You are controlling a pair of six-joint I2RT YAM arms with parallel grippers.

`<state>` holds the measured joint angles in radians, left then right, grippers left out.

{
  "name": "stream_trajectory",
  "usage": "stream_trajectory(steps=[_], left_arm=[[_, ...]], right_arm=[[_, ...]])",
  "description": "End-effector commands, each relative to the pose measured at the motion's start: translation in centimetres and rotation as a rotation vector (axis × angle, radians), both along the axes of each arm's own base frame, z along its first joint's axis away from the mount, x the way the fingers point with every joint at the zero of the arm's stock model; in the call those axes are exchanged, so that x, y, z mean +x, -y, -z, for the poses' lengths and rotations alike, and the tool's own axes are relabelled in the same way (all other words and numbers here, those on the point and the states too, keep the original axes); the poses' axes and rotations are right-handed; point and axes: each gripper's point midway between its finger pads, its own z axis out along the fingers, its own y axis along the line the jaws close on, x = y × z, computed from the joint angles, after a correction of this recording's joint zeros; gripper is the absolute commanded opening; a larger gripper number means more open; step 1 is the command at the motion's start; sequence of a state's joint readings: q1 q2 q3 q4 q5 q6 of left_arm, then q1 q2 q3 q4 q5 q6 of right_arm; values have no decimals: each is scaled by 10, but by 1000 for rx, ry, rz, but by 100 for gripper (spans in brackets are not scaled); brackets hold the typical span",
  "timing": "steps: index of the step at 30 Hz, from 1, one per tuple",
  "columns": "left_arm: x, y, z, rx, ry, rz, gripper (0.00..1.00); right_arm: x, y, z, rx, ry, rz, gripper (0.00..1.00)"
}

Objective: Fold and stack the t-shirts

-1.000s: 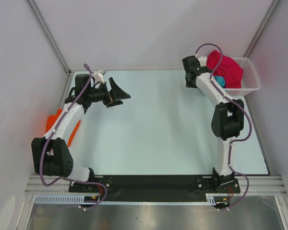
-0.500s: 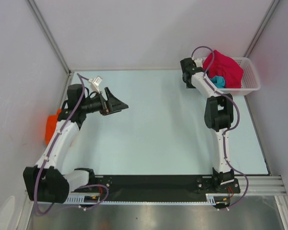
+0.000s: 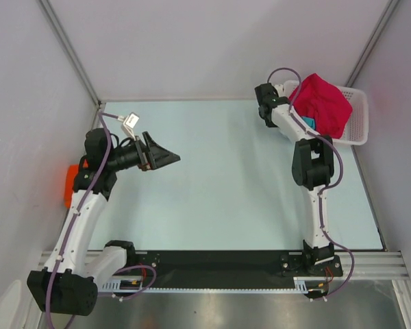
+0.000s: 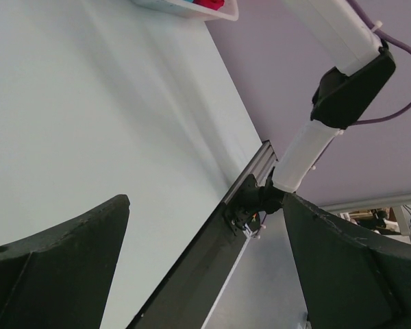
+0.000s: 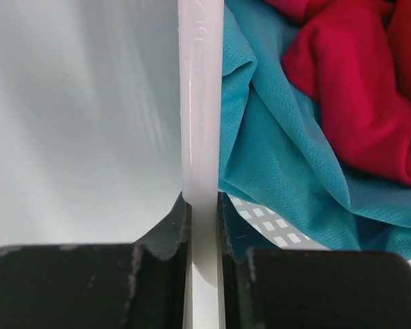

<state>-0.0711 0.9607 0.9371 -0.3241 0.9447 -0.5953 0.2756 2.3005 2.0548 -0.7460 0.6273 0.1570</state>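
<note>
A crimson-red t-shirt [image 3: 322, 103] is heaped in the white lattice basket [image 3: 357, 116] at the back right, with a teal t-shirt [image 3: 308, 122] under it. In the right wrist view the teal t-shirt [image 5: 281, 151] and the red one [image 5: 356, 89] lie just inside the basket's rim [image 5: 200, 103]. My right gripper [image 5: 202, 205] is shut on that rim, one finger on each side of it. My left gripper [image 3: 163, 156] hangs open and empty over the table's left side; its jaws [image 4: 205, 199] stand wide apart. An orange t-shirt [image 3: 70, 184] shows beyond the table's left edge.
The pale table [image 3: 219, 185] runs between grey side walls. The basket's near corner [image 4: 192, 7] shows at the top of the left wrist view, as do the right arm [image 4: 335, 89] and the black front rail [image 4: 192, 274].
My right gripper has shut on the basket's rim, and the basket has shifted and tilted a little. My left arm has drawn back toward the left, its gripper staying open.
</note>
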Motion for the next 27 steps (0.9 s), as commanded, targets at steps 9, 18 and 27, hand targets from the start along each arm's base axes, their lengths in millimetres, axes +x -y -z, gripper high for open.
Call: stream_trajectory(steps=[9, 18, 27], left_arm=[[2, -2, 17, -12, -50, -25, 100], [-8, -6, 34, 8, -74, -61, 99], [-6, -10, 29, 50, -55, -77, 100]], right_arm=[[-100, -235, -46, 620, -103, -609, 0], [-259, -389, -61, 889, -337, -1186, 0], [-303, -409, -18, 934, -483, -1199, 0]])
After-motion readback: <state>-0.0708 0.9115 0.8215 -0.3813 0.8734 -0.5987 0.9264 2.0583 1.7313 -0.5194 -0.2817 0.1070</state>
